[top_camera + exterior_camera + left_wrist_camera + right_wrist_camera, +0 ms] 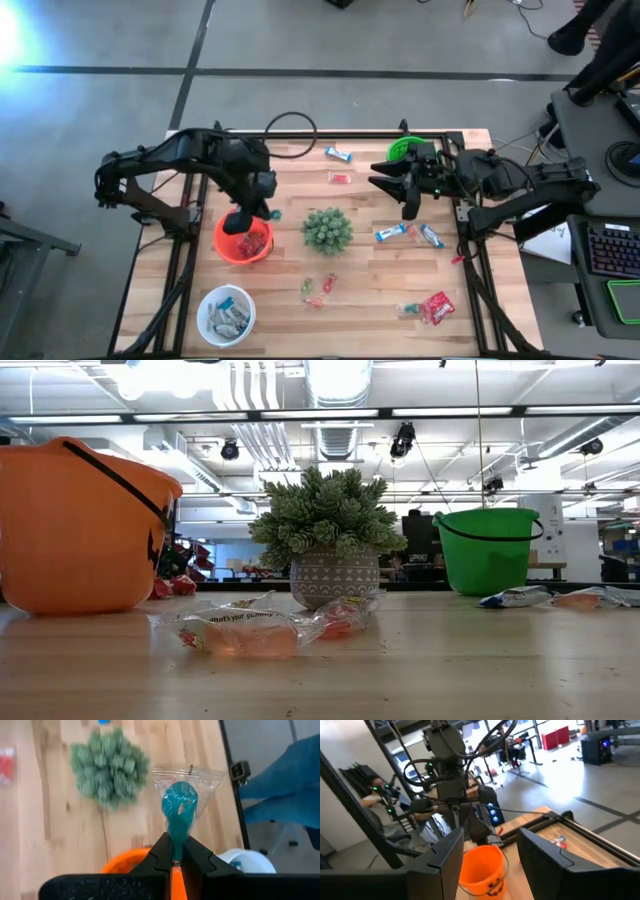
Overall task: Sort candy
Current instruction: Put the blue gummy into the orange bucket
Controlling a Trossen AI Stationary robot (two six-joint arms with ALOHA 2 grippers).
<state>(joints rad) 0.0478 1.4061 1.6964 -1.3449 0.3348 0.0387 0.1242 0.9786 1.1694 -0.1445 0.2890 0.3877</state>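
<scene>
My left gripper (266,210) hangs over the right rim of the orange bucket (242,240), shut on a teal candy in a clear wrapper (180,805). My right gripper (398,186) stands open in the air at the table's far right, beside the green bucket (404,150), with nothing between its fingers (445,857). Loose candy lies on the table: blue-and-white bars (391,233), red packets (437,306), small red and green pieces (318,288), and more near the far edge (338,155). The orange bucket holds red candy. My left gripper pinches the teal candy's wrapper at its near end (175,845) between the two fingers. The fingers slant down toward the table. The candy and the rest of the clear wrapper stick out past the fingertips, lifted clear of the bucket and the table.
A spiky green plant in a pot (327,229) stands mid-table, just right of the orange bucket. A white bowl (226,313) with blue-and-white wrappers sits at the near left. A black frame runs round the table's edges (470,260). In the low view, clear-wrapped candy (262,630) lies close by.
</scene>
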